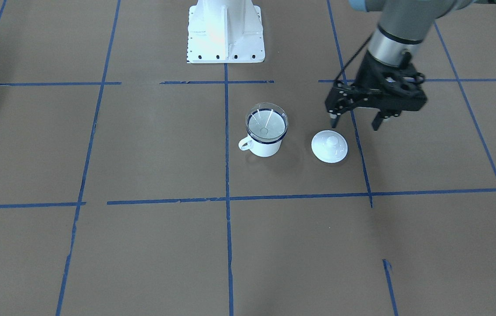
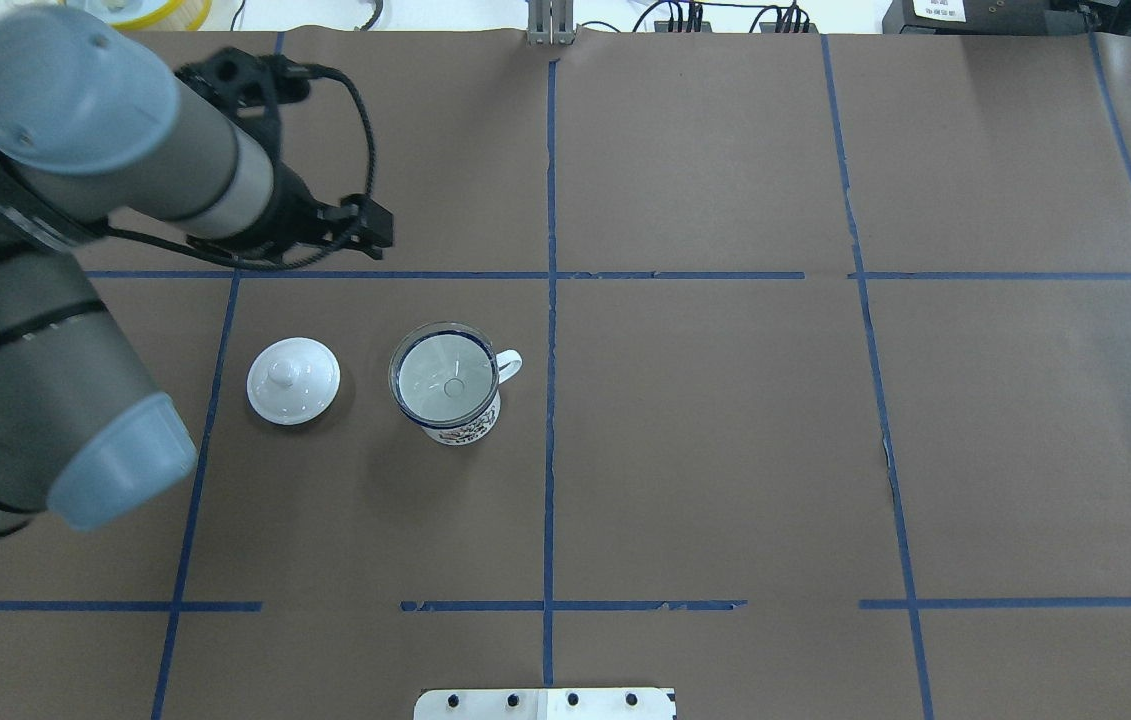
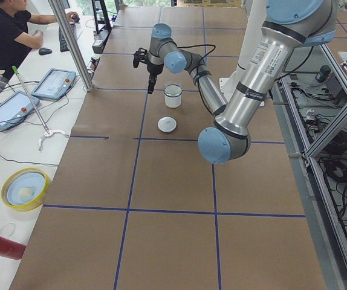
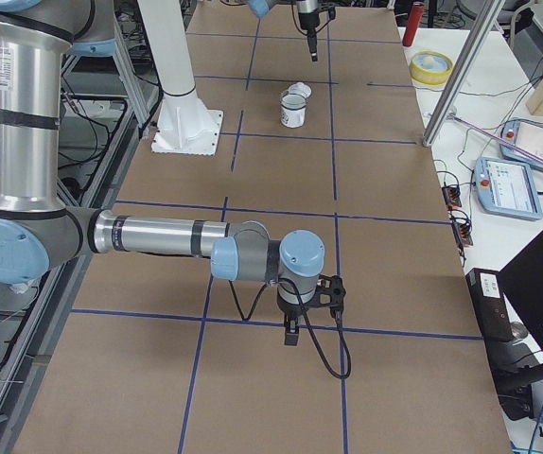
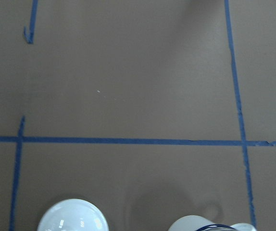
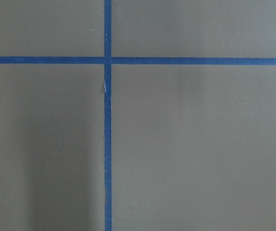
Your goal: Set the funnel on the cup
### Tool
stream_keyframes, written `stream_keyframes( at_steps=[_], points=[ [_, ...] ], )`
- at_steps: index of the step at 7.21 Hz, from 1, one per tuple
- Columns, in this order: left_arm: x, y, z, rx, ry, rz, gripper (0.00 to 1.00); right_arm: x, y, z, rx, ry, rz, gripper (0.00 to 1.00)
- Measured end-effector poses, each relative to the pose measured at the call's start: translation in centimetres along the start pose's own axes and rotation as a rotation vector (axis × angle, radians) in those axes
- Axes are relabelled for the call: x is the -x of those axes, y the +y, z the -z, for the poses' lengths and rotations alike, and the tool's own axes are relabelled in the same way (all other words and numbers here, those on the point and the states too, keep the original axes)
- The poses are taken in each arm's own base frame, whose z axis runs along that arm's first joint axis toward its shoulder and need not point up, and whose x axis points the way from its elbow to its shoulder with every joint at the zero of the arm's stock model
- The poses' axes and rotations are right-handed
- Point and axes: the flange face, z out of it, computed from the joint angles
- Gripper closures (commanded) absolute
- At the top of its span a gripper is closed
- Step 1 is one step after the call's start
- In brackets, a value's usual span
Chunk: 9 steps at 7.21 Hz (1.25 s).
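Left gripper hangs wide open and empty above the table. To its right, past the lid, the funnel already sits in the cup. Right gripper, also open, is well apart.

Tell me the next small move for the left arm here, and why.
Probably just a retreat: lift the left gripper a little higher and draw it away. The clear plastic funnel already sits in the mouth of the blue-rimmed white enamel mug. The gripper hangs open and empty, touching neither of them nor the round white knobbed lid beside the mug.
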Motion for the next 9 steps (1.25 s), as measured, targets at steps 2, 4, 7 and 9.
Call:
stream_keyframes(
  at_steps=[2, 4, 7, 9],
  points=[
    [14.9, -3.1, 1.0, 0.053, -0.054, -0.107, 0.0, 0.0, 0.0, 0.0, 0.001, 0.0, -0.001, 0.0],
    [29.1, -2.8, 1.1, 0.117, -0.092, -0.176, 0.0, 0.0, 0.0, 0.0, 0.0, 0.0, 0.0, 0.0],
    [43.1, 2.5, -0.2, 0.213, -0.095, -0.138, 0.0, 0.0, 0.0, 0.0, 0.001, 0.0, -0.001, 0.0],
    [47.6, 8.1, -1.4, 0.254, -0.024, -0.101, 0.0, 0.0, 0.0, 0.0, 0.0, 0.0, 0.0, 0.0]
  ],
)
